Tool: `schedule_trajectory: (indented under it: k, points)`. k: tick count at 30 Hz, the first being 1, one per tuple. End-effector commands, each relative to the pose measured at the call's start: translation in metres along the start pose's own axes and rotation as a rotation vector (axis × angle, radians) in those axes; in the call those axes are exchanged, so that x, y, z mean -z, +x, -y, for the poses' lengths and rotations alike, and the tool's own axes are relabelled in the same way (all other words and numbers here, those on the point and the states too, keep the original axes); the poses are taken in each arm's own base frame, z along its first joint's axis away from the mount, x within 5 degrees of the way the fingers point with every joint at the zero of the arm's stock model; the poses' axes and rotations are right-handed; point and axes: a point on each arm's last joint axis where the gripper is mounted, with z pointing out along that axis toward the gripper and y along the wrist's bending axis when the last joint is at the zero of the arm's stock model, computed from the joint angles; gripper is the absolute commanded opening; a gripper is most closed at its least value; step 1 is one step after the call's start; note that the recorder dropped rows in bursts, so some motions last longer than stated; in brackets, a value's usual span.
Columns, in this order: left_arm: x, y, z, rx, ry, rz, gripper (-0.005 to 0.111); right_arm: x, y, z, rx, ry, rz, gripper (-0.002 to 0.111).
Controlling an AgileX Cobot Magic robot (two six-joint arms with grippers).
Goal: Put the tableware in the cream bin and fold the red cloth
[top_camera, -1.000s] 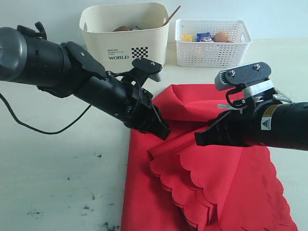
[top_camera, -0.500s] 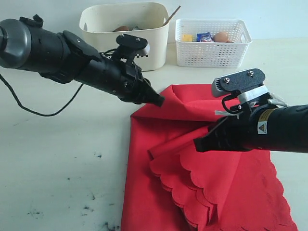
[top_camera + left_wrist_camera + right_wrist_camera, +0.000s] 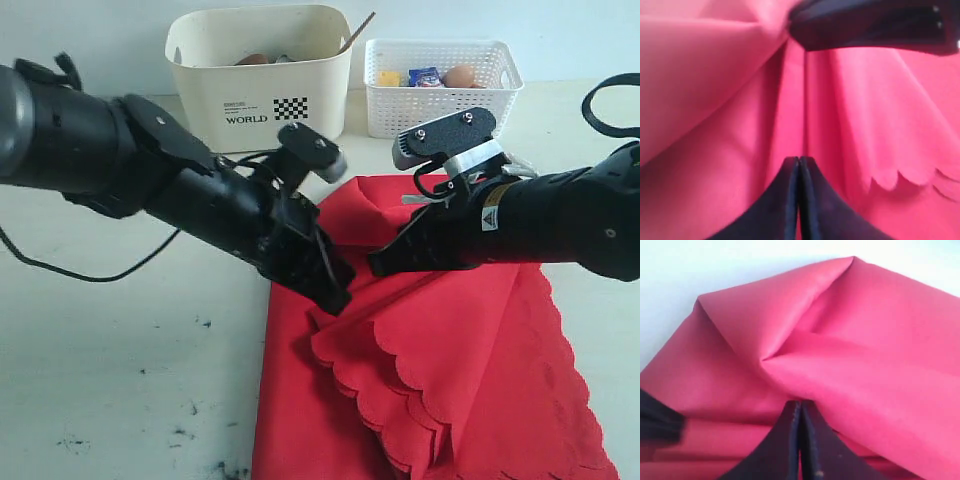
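Red cloth (image 3: 470, 370) lies rumpled and partly doubled over on the table (image 3: 120, 370), scalloped edge on top of the fold, with the cream bin (image 3: 300, 85) and white lattice basket (image 3: 440, 110) just behind it. Left gripper (image 3: 338, 292) and right gripper (image 3: 380, 265) meet nearly tip to tip over the central folds, both with fingers pressed fully together; wrist views show no fabric between either pair. Bin holds some items, with a wooden handle (image 3: 357, 30) poking over its rim.
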Motion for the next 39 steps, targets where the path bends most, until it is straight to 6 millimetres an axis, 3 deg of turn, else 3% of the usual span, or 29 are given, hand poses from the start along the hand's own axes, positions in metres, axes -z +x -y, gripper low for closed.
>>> schedule_trajectory:
  k: [1, 7, 12, 15, 22, 29, 33, 39]
  points:
    - [-0.027, -0.01, -0.002, -0.058, -0.118, 0.036, 0.002, 0.014, -0.004, 0.0, 0.057, 0.006, -0.02, 0.0]
    - [-0.035, -0.032, -0.052, 0.036, -0.43, 0.139, 0.002, 0.027, -0.005, 0.001, 0.079, 0.013, -0.045, 0.0]
    - [-0.025, -0.046, -0.09, 0.153, -0.47, 0.215, 0.002, 0.029, -0.003, 0.0, 0.046, 0.012, -0.064, 0.0]
    - [-0.016, -0.047, -0.1, 0.203, -0.428, 0.232, 0.002, 0.028, 0.001, 0.0, 0.008, 0.009, -0.102, 0.0]
    - [-0.007, -0.047, -0.086, 0.184, -0.211, 0.201, 0.002, 0.01, 0.004, 0.0, 0.006, 0.009, -0.101, 0.0]
    - [-0.03, -0.013, -0.085, 0.19, -0.174, 0.079, 0.002, -0.02, 0.002, -0.011, 0.017, -0.008, -0.179, 0.0]
    - [-0.033, -0.005, -0.082, 0.185, -0.153, 0.049, 0.002, -0.035, -0.006, -0.02, 0.077, -0.025, -0.181, 0.0]
    - [-0.034, -0.004, -0.079, 0.183, -0.115, 0.036, 0.002, -0.047, 0.01, -0.018, 0.106, -0.015, -0.406, 0.0]
